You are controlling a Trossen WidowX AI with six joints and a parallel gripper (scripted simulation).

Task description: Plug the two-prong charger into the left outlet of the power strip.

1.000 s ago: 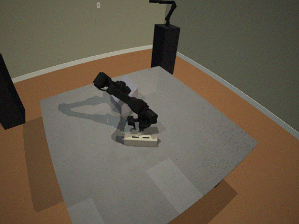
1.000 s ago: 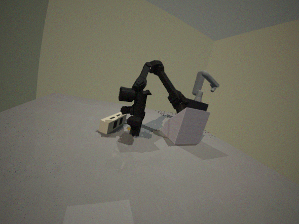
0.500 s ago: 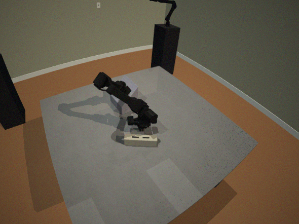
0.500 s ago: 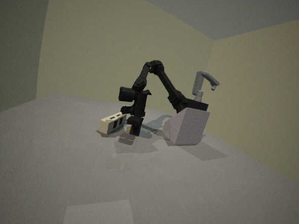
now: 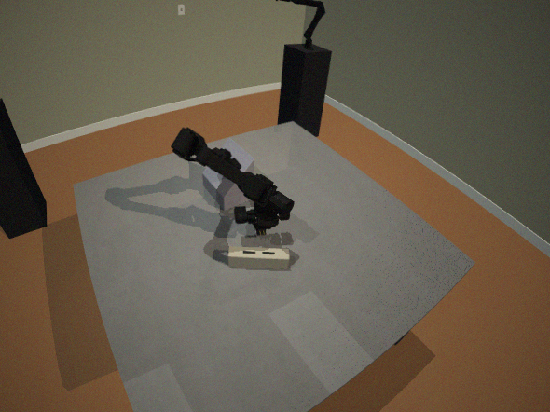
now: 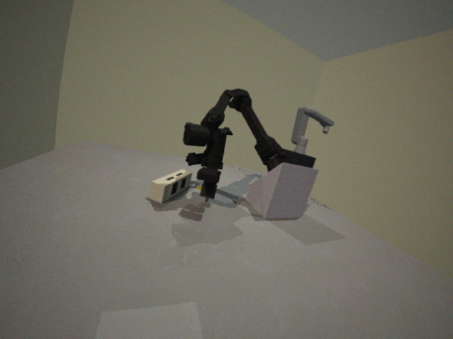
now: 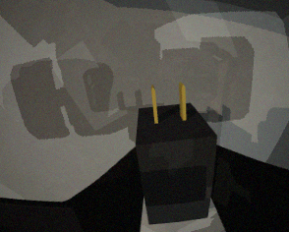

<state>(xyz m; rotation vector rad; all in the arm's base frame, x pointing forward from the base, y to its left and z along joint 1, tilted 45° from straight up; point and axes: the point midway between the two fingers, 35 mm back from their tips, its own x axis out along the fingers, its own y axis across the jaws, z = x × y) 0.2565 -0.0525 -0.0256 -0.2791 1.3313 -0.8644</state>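
The black charger (image 7: 174, 177) shows in the wrist view with two parallel gold prongs (image 7: 183, 102) (image 5: 261, 232) (image 6: 199, 187) at its far end. My gripper (image 7: 169, 149) (image 6: 208, 192) is shut on the charger, one finger on each side. It points down, low over the table beside the power strip; whether the charger touches the table I cannot tell. The cream power strip (image 5: 259, 262) (image 6: 157, 192) lies a little apart from the prongs. It has two dark slots on top and two dark openings on the side facing the arm. I cannot make it out in the wrist view.
The arm's pale block-shaped base (image 6: 292, 192) (image 5: 242, 154) stands behind the gripper on the grey table (image 5: 196, 308) (image 6: 115, 253). The arm's shadow falls on the table between the power strip and the base. A dark pedestal (image 5: 303, 86) with another arm stands beyond the table.
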